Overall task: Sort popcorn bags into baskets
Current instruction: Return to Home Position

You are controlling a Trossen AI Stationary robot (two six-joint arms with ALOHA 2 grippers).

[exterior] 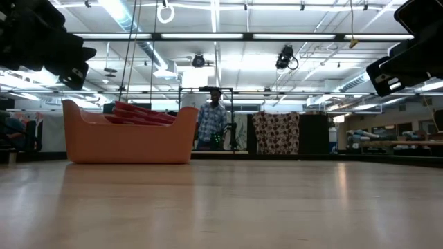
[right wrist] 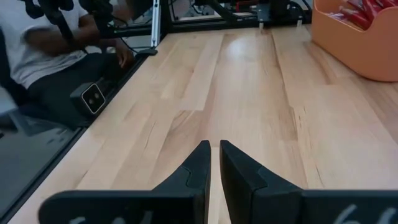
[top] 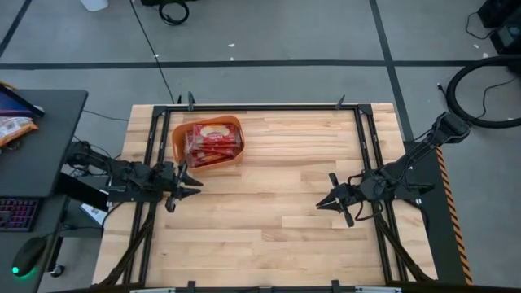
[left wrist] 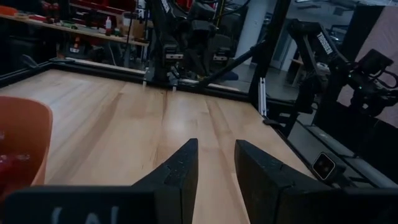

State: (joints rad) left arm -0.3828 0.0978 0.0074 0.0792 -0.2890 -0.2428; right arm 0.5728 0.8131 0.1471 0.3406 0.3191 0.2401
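Note:
The orange basket [top: 181, 138] stands on the far left part of the table, and several red popcorn bags [top: 213, 145] lie stacked inside it. In the low view the bags [exterior: 138, 114] rise above the basket's rim [exterior: 124, 142]. My left gripper [top: 198, 185] hovers just near of the basket, open and empty; its wrist view shows the gap [left wrist: 216, 152] and the basket's wall [left wrist: 25, 137]. My right gripper [top: 320, 205] hangs over the right half of the table, shut and empty [right wrist: 215, 148], with the basket [right wrist: 360, 43] far ahead of it. No bag lies on the table.
Bare wooden tabletop [top: 269, 236] spreads between and in front of the grippers. A black metal frame [top: 269, 107] runs along the far edge and both sides. A person [exterior: 211, 121] stands beyond the far edge; another [right wrist: 37, 43] sits off the table's left side.

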